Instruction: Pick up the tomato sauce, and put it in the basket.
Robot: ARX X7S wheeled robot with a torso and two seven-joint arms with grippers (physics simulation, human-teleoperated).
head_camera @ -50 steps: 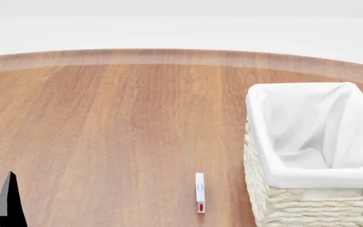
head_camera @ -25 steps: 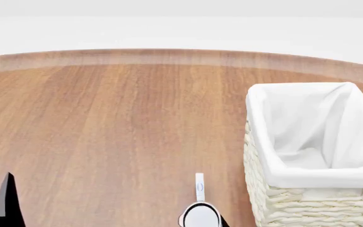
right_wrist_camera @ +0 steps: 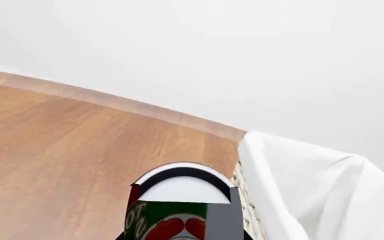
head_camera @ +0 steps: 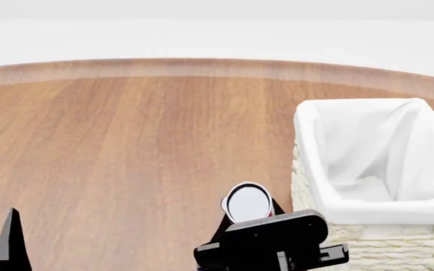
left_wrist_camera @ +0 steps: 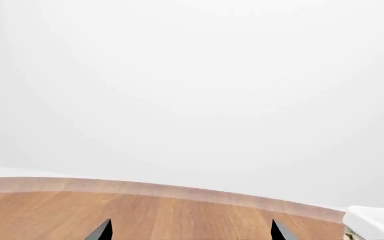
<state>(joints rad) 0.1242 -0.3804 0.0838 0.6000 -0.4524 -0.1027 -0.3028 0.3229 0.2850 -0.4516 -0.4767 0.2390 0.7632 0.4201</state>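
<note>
1. The right tool (head_camera: 248, 217) is clenched on the tomato sauce can (head_camera: 246, 202); in the head view its dark fingers (head_camera: 277, 208) flank the can's silver top.
2. The right wrist view shows the can (right_wrist_camera: 178, 210) up close, with its silver top, green label and red tomatoes, and a grey finger (right_wrist_camera: 224, 220) pressed flat against its side.
3. The basket (head_camera: 315, 214) stands on the bench (head_camera: 126, 147) just beside the right tool, on its right; the can is outside the basket, near its woven wall.
4. The white cloth lining (right_wrist_camera: 299, 185) folds over the basket rim next to the can.
5. The left tool (left_wrist_camera: 190, 231) is released, its 2 dark fingertips (left_wrist_camera: 102, 231) standing well apart over the bench (left_wrist_camera: 45, 210).
6. Only 1 fingertip (head_camera: 9, 237) of the left tool shows in the head view, well apart from the can.
</note>
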